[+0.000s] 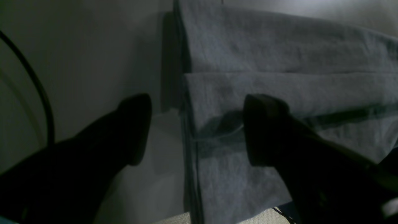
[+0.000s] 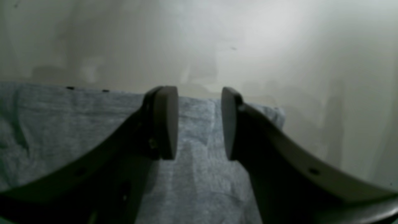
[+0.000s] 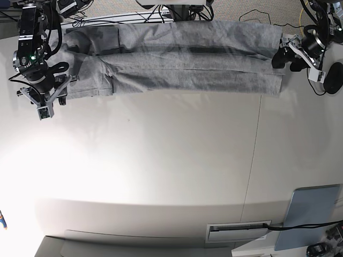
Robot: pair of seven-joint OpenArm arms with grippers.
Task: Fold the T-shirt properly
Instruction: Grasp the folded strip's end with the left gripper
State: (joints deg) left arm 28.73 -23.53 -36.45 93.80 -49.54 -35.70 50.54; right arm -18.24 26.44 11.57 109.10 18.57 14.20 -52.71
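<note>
T-shirt [image 3: 177,59] lies as a long narrow band across far side of the white surface [image 3: 161,171], sides already folded in lengthwise, flaps overlapping along a seam line down the middle. Left pincer [image 1: 196,129] at one short end, jaws partway open, straddling the layered edge: one finger over bare surface, other over cloth, nothing caught btwn them. Right pincer [image 2: 199,123] at the opposite end, jaws partway open, poised over the cloth edge w/ fabric showing in the gap; holds nothing that I can see. Risks, as I judge: the left end is a stack of several thin layers, so a pinch may take only the top flap and the lengthwise fold peels open when lifted. Band is long and limp; if the two ends rise unevenly the middle will sag, drag and skew. Right end looks rumpled near the sleeve, wrinkle may get folded in. Material: heather-grey knit, soft, matte, mottled, faint creases; edges straight at left end, lumpier at right. Surface smooth, pale, glare patch near the front, likely low friction so the cloth may slide rather than stay put. Pincer fingers dark, flat-padded, curved.
</note>
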